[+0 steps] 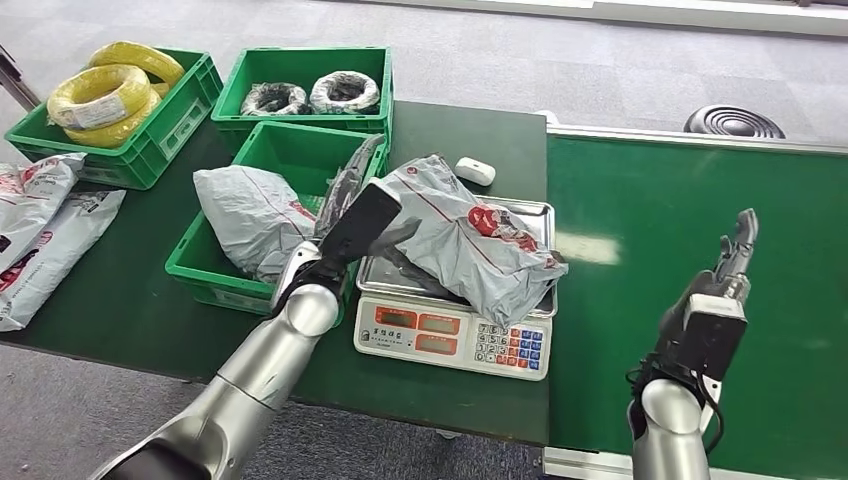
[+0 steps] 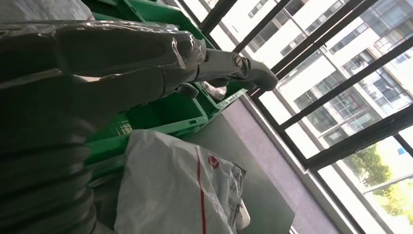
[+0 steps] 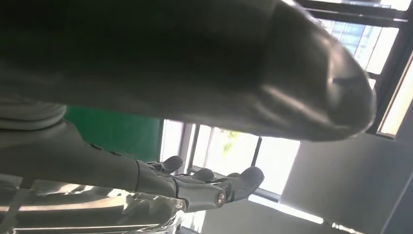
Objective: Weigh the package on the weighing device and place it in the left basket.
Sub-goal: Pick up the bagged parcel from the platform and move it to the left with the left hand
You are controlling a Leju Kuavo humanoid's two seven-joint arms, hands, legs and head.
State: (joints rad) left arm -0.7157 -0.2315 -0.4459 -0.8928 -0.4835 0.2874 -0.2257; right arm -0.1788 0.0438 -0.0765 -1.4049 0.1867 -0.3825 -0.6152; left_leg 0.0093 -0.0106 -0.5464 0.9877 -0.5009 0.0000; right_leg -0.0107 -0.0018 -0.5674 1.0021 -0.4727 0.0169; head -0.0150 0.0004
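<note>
Left hand [image 1: 375,238] seemingly touching package [image 1: 470,235]

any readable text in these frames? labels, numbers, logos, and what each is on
None can be read outright.
Scale: two orange displays and coloured keypad, digits too small.
Package on the scale: red logo and red line, lettering blurred.
Package in the basket: red mark, unreadable.
Packages at the table's left edge: red and dark print, too blurred.
Yellow coil: white label, text illegible.
</note>
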